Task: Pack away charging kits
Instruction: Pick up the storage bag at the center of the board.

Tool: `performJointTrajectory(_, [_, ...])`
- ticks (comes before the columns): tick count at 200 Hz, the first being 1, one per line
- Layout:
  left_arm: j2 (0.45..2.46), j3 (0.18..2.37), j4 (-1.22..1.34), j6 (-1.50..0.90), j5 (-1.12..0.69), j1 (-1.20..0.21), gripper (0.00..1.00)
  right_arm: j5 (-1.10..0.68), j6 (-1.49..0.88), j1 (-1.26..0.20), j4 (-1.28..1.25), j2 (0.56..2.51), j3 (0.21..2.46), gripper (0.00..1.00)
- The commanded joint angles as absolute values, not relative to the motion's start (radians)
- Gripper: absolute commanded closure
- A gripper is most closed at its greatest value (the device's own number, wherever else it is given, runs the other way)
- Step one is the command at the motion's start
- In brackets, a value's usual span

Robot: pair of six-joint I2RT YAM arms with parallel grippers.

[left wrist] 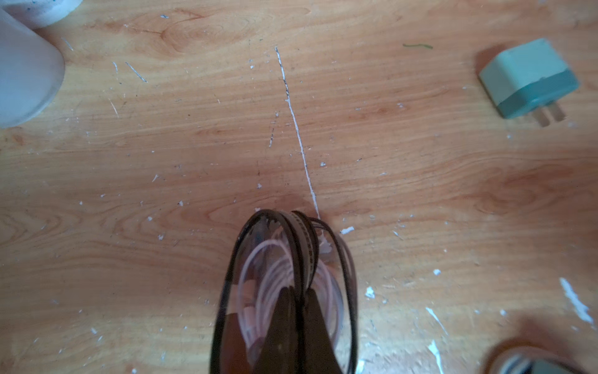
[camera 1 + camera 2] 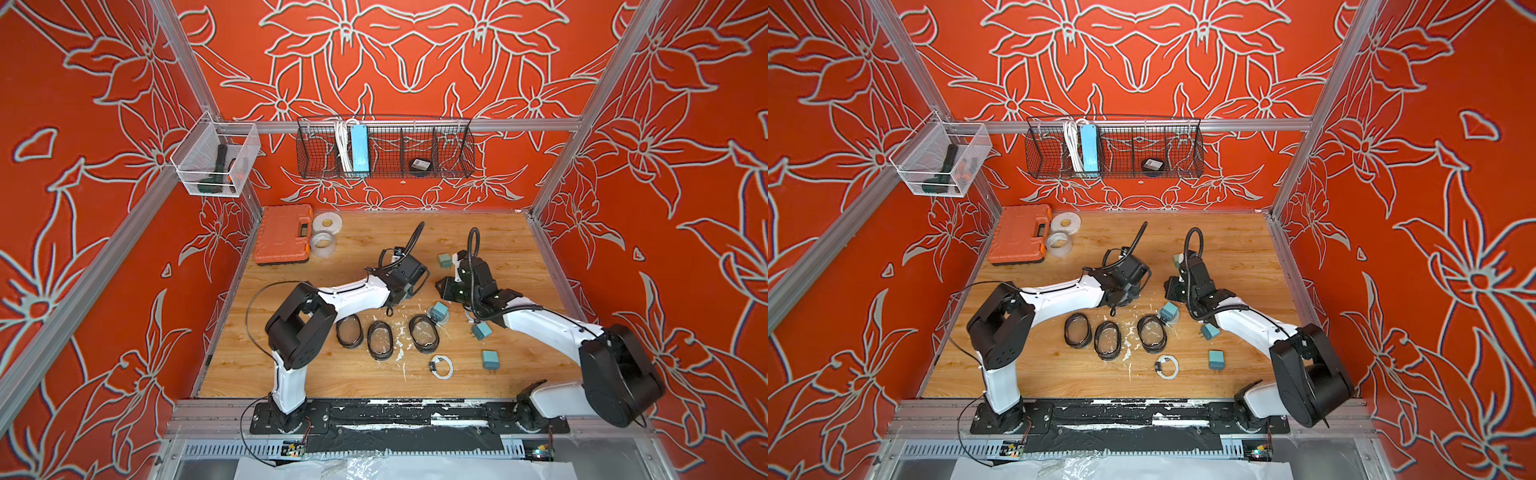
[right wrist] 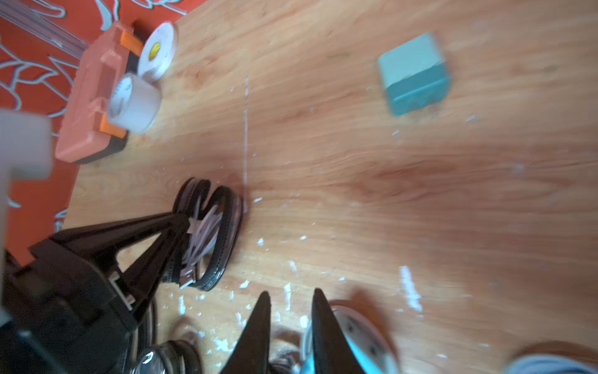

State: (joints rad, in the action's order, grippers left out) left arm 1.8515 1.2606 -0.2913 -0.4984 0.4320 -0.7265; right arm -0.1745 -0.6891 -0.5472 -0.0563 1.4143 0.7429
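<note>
Mid-counter: L arm grips case, adapter not yet in

Nearest the base, a coiled white cable (image 2: 441, 366) and a teal plug adapter (image 2: 490, 359) lie apart. Behind them, three oval cases (image 2: 380, 340) look empty. Then an adapter on a coil (image 2: 438, 311), just beside the right jaws: narrow gap, nothing seen btwn. Left jaws are clamped on a fourth case (image 1: 252, 236), stood on edge, part open, w/ a white coil (image 1: 271, 259) inside. Far adapter (image 1: 527, 77) lies beyond both arms. R arm is nearer either adapter, so prob. its pick. Case mouth direction unclear; R wrist view blurred.
</note>
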Motion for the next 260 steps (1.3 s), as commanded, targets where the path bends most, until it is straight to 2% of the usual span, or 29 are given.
performJointTrajectory(1, [1.795,1.214,-0.220,-0.516,0.360,-0.690,1.00,-0.247,-0.729,-0.603,-0.165,1.454,0.747,0.89])
performJointTrajectory(67, [1.754,1.144,-0.129,-0.515,0.288,-0.666,1.00,-0.335,-0.794,-0.686,-0.373,1.498,0.708,0.94])
performJointTrajectory(110, [1.714,1.111,-0.095,-0.530,0.270,-0.660,1.00,-0.393,-0.847,-0.704,-0.489,1.593,0.716,1.00])
performJointTrajectory(148, [1.682,1.064,-0.041,-0.538,0.219,-0.642,1.00,-0.468,-0.888,-0.706,-0.594,1.688,0.736,1.00])
performJointTrajectory(260, [1.612,0.953,0.098,-0.535,0.004,-0.615,1.00,-0.425,-0.885,-0.706,-0.560,1.822,0.831,1.00])
